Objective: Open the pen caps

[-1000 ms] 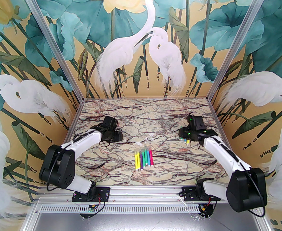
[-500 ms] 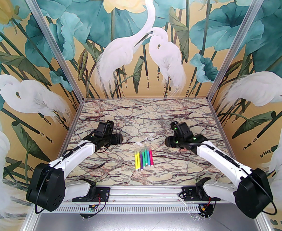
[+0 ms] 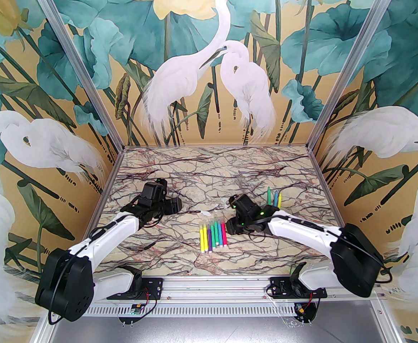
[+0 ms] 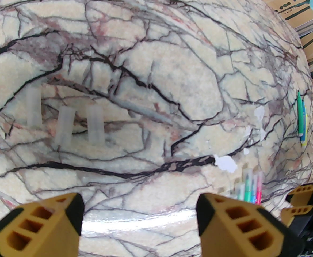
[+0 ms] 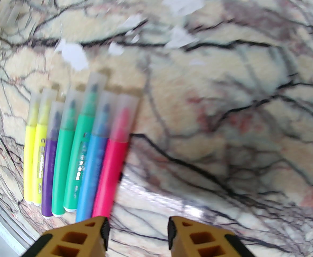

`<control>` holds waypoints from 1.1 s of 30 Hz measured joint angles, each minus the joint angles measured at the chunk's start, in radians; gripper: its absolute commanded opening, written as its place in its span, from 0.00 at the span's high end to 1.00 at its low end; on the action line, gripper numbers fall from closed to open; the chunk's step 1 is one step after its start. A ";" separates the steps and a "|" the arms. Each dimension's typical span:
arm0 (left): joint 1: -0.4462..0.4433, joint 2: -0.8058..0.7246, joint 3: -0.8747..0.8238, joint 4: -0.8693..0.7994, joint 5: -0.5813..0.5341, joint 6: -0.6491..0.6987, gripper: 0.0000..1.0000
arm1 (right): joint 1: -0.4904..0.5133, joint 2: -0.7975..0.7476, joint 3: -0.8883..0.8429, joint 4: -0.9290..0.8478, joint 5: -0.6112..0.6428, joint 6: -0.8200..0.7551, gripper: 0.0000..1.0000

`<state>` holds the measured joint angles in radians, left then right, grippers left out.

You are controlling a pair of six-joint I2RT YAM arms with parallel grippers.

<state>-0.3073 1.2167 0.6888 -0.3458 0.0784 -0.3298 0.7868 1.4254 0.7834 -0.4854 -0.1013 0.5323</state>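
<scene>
My arms (image 3: 116, 227): white link shells, black joint housings, looping black cables (image 3: 53, 314); green lights (image 3: 262, 213) dot the right wrist (image 3: 246, 211). Left gripper (image 4: 139, 205) and right gripper (image 5: 137, 225): ochre fingers (image 4: 38, 223), rectangular cut-outs, black edging.

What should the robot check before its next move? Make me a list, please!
1. right gripper open and empty: ok.
2. pink marker lined up inside its gap: not ok, it lies off to one side.
3. pink marker's cap on: ok.
4. left gripper open and empty: ok.
5. right gripper low enough over the marble table: cannot tell, blurred view.
</scene>
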 measured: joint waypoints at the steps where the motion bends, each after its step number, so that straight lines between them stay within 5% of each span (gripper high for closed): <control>1: 0.000 -0.005 -0.002 0.000 0.000 0.000 0.26 | 0.011 0.011 0.000 0.005 0.001 0.007 0.57; 33: 0.000 -0.101 -0.038 0.000 0.015 -0.013 0.25 | 0.150 0.149 0.052 0.015 0.122 0.142 0.61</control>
<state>-0.3073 1.1156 0.6510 -0.3462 0.0937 -0.3428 0.9371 1.5742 0.8352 -0.4702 0.0208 0.6739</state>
